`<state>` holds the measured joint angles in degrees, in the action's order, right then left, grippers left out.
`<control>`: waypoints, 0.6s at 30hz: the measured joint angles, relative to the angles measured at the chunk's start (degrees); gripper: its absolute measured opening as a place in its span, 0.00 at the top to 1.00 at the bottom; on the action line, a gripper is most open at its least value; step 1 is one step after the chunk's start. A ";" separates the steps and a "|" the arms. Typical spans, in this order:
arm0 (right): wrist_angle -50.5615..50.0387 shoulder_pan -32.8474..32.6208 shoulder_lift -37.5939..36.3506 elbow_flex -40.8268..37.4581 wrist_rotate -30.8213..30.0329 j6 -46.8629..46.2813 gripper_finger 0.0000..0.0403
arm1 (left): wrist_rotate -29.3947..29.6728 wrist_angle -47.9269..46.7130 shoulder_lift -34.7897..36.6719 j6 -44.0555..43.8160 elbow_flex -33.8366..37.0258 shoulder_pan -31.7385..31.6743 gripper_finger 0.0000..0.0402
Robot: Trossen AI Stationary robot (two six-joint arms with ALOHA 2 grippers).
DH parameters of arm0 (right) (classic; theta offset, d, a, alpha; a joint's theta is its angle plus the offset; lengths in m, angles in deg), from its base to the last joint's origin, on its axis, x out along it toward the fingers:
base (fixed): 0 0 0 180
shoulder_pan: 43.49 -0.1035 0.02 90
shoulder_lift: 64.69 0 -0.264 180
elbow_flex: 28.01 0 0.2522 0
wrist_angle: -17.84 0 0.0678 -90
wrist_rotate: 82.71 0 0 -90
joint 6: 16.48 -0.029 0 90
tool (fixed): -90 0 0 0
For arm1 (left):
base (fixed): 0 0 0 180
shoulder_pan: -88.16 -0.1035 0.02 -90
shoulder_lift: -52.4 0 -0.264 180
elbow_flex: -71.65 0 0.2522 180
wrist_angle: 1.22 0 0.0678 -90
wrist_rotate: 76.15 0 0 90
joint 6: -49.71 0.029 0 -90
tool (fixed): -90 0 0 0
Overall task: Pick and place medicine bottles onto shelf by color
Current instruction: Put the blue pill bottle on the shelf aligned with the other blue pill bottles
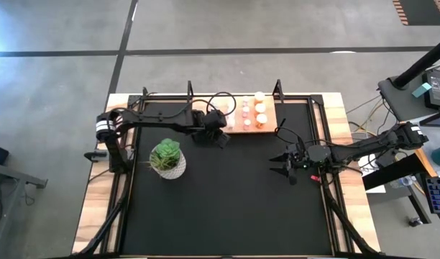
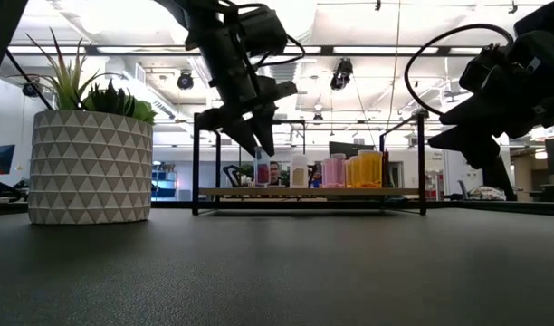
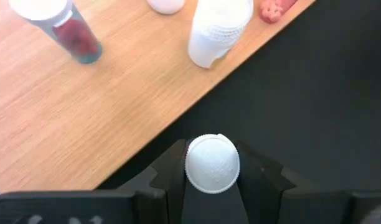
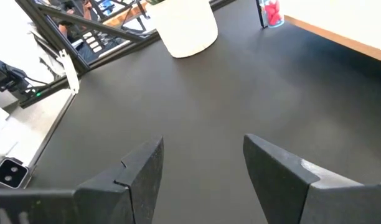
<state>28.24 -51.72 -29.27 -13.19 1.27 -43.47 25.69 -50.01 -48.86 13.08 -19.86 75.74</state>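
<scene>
Low view, operator: closest to you on the black table (image 2: 277, 272) is the potted plant (image 2: 90, 154), off at about nine o'clock. Behind it the left gripper (image 2: 250, 136) hangs just in front of the shelf (image 2: 309, 192), its fingers clamped on a white-capped bottle (image 3: 211, 163); the left wrist view shows you that cap pinched between the two dark pads, right at the edge of the wood board. The right gripper (image 2: 481, 136) hovers at three o'clock, well apart from the shelf, fingers spread with nothing between them, as the right wrist view shows.

Farther back, on the shelf, you have the other medicine bottles (image 2: 340, 171) standing in a row: a red-filled one (image 2: 262, 172) toward the left end, a white one (image 2: 300, 170), then pink and amber ones. From above, the shelf sits at twelve o'clock on the table, the left gripper at its left end.
</scene>
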 joint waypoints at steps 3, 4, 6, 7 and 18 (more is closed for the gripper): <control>0.00 0.00 0.00 0.00 0.00 0.00 0.47 | -0.48 0.01 0.32 1.27 0.00 -0.01 0.74; 0.00 0.00 0.00 0.00 0.00 0.00 0.47 | -1.10 -0.01 0.54 1.51 0.00 -0.01 0.74; 0.02 0.00 0.00 0.00 0.00 0.04 0.47 | -2.29 0.04 1.02 1.94 0.00 0.07 0.74; 0.02 0.00 -0.02 0.00 0.00 0.04 0.47 | -2.40 0.04 1.31 2.62 0.00 0.14 0.74; 0.09 0.00 -0.02 0.00 -0.02 0.15 0.47 | -2.80 0.49 4.12 19.67 -0.11 -0.78 0.74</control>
<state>28.33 -51.72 -29.29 -13.19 1.25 -43.31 22.89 -49.53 -44.75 32.75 -19.97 74.96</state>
